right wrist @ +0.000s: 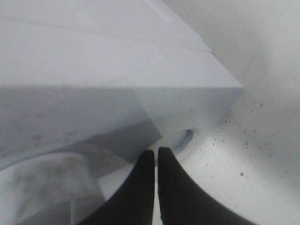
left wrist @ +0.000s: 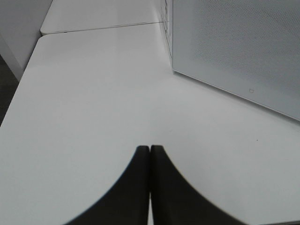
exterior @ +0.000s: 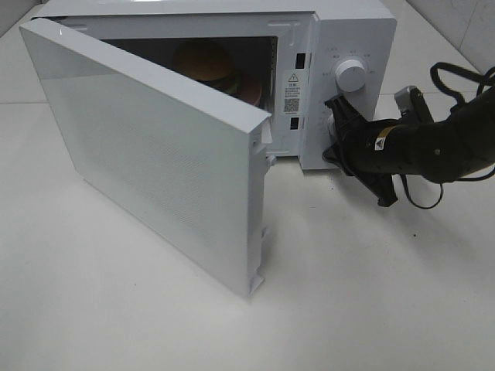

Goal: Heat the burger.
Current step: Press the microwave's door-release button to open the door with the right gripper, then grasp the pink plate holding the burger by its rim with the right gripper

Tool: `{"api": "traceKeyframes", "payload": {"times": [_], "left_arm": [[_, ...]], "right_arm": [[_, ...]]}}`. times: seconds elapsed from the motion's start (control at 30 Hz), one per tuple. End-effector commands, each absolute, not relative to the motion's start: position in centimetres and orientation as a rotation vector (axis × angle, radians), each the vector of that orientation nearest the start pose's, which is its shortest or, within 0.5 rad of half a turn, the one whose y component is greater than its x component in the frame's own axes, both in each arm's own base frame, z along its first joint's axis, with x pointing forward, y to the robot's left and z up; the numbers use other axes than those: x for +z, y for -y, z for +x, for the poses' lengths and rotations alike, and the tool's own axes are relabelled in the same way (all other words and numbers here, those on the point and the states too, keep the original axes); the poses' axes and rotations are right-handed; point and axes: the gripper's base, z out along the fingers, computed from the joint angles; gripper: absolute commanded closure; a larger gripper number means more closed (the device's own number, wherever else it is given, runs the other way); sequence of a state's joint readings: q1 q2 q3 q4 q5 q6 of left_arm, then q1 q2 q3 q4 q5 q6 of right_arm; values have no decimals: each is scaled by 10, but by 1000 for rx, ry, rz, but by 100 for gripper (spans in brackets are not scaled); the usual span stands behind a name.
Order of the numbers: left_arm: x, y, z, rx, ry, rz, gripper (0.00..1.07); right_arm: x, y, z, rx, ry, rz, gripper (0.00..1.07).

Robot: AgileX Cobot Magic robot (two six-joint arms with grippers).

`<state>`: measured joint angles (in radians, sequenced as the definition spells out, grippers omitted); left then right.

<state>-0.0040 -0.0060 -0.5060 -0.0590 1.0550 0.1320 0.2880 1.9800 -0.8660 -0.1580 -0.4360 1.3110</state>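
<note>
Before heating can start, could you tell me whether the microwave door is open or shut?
Open: the door stands well out from the microwave, with the burger visible inside.

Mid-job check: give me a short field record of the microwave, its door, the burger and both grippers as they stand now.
microwave: white, standing on the table
door: swung partly open
burger: inside the cavity, on the pink plate
dial: on the control panel, untouched
right gripper: fingers shut, empty, close to the panel below the dial; contact cannot be told
left gripper: fingers shut, empty, over bare table beside the door's outer face
next step, likely: open the door wider
</note>
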Motion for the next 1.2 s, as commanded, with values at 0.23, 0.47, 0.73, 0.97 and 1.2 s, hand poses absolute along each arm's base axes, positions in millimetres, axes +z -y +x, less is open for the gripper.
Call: {"api": "traceKeyframes", "payload": {"times": [0.23, 0.47, 0.73, 0.97, 1.2], "left_arm": [[280, 5, -9, 6, -1990, 130, 106], [280, 5, -9, 6, -1990, 130, 106], [280, 5, -9, 6, -1990, 130, 106], [280, 5, -9, 6, -1990, 130, 106], [280, 5, -9, 6, -1990, 130, 106]], "right_arm": [[181, -100, 338, 522, -2302, 529, 90], [211, -107, 317, 296, -2347, 212, 88], [228, -126, 296, 180, -2363, -115, 82], [216, -131, 273, 75, -2588, -345, 73], [209, -132, 257, 98, -2750, -472, 71]]}}
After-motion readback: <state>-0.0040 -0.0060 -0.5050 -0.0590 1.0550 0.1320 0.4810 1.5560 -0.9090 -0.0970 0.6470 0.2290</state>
